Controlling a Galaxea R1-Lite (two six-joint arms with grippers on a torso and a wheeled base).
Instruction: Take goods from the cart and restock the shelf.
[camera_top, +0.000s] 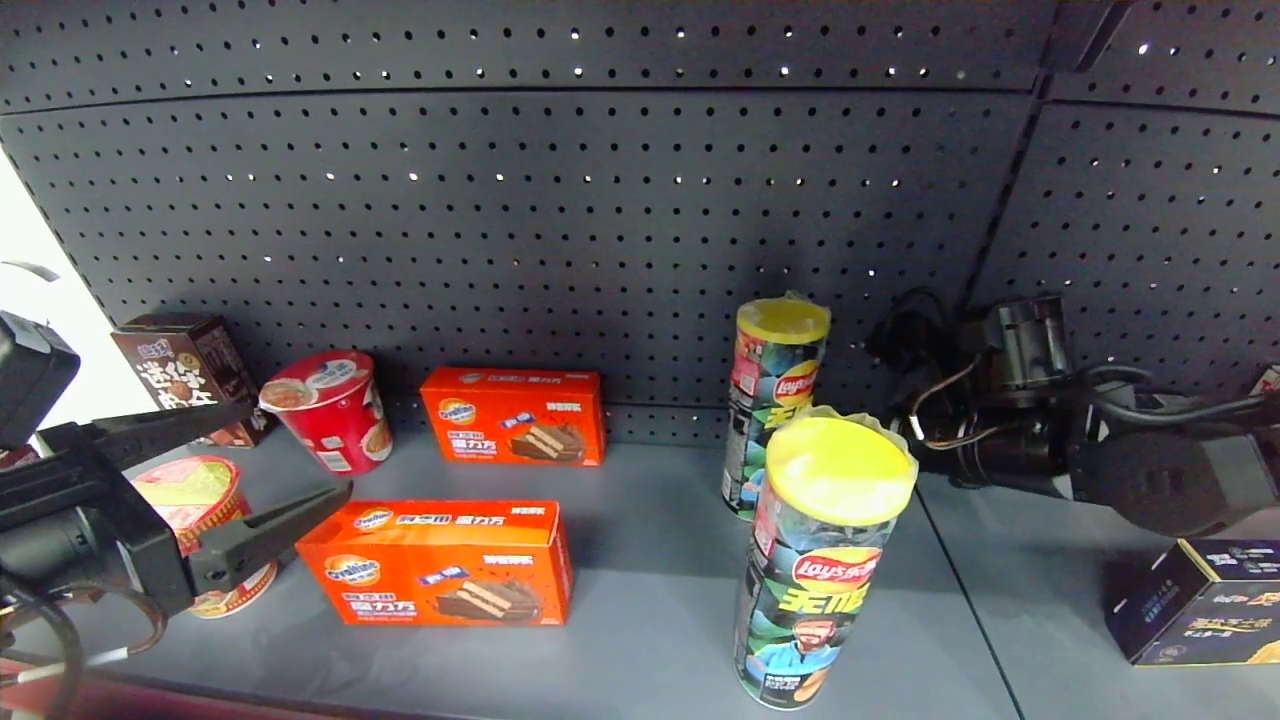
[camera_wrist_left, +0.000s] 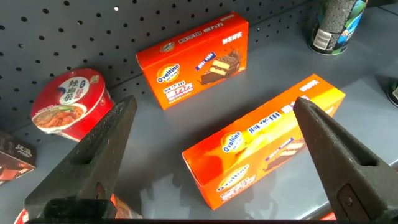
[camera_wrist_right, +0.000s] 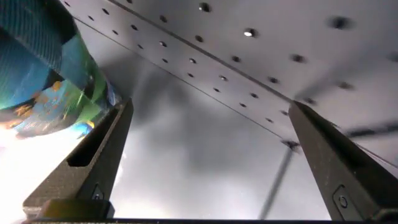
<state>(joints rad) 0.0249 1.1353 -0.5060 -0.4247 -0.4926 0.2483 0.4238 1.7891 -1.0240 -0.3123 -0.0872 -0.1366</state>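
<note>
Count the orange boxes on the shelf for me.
2. The back orange box sits against the pegboard; the front orange box lies near the shelf edge, beside the left gripper. None seems hidden.

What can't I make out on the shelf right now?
Head view: front noodle cup, largely covered by the left gripper.
Head view: rear chip can, lower part behind the front chip can.
Head view: dark blue box, cut off by the edge.

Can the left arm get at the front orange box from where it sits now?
Probably yes: the left tool is open right beside the front orange box, and nothing stands between them on the shelf.
</note>
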